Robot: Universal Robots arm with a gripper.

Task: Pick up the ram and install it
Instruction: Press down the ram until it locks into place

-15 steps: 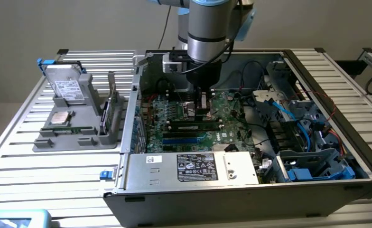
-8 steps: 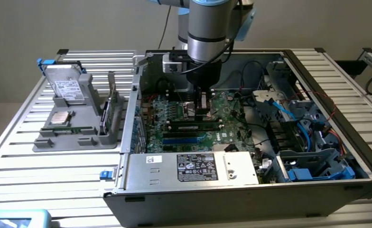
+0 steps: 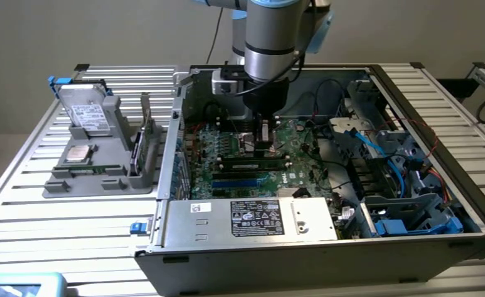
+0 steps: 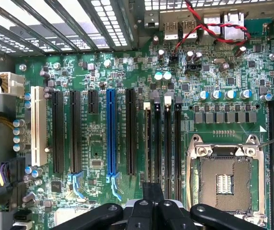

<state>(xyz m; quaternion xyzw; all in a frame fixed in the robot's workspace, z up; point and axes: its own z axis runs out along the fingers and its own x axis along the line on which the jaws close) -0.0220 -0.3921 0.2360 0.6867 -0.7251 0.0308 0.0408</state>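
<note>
The ram (image 3: 86,168), a long narrow green stick, lies flat on the grey holder (image 3: 102,183) outside the case at the exterior view's left. My gripper (image 3: 265,145) hangs far from it, inside the open computer case and low over the green motherboard (image 3: 226,148). In the wrist view the gripper (image 4: 152,191) is shut, its dark fingertips (image 4: 146,189) pressed together with nothing showing between them. It stands over the board between the long black slots (image 4: 163,139) and the bare CPU socket (image 4: 225,179).
A dark module with a white label (image 3: 251,166) sits in a slot beside blue slots (image 3: 242,180). The holder also carries a hard drive (image 3: 86,114), a square silver chip (image 3: 79,153) and an upright card (image 3: 146,145). Cables (image 3: 366,142), drive bays and case walls (image 3: 176,130) surround the arm.
</note>
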